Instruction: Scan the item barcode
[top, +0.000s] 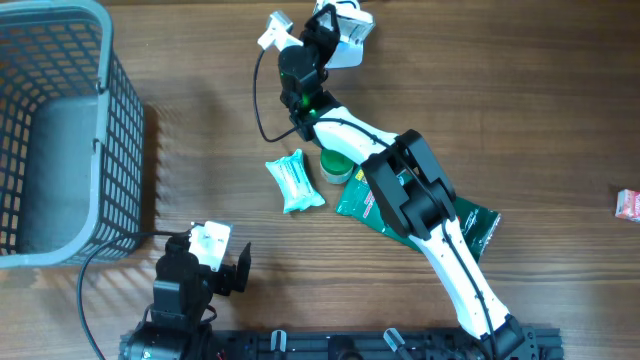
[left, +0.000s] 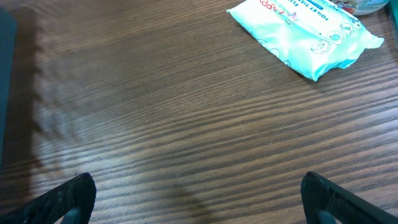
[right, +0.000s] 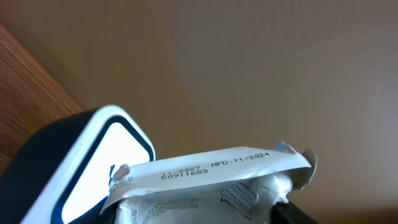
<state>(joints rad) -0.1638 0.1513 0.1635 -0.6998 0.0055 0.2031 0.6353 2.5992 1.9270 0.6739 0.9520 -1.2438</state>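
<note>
right gripper (top: 318, 22): part-closed, clamped on white sachet (right: 211, 180)
sachet: lifted, crimped date-code edge just beside scanner (right: 102, 155) window
left gripper (left: 199, 199): wide open, empty
do well: barcode not visible; probably roll wrist, square printed face to window, grip firm

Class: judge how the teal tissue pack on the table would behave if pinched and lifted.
The tissue pack probably squashes under a pinch: its film wrapper is puffy and wrinkled. Glossy film may slip. Lying flat on the table, it should not roll.
</note>
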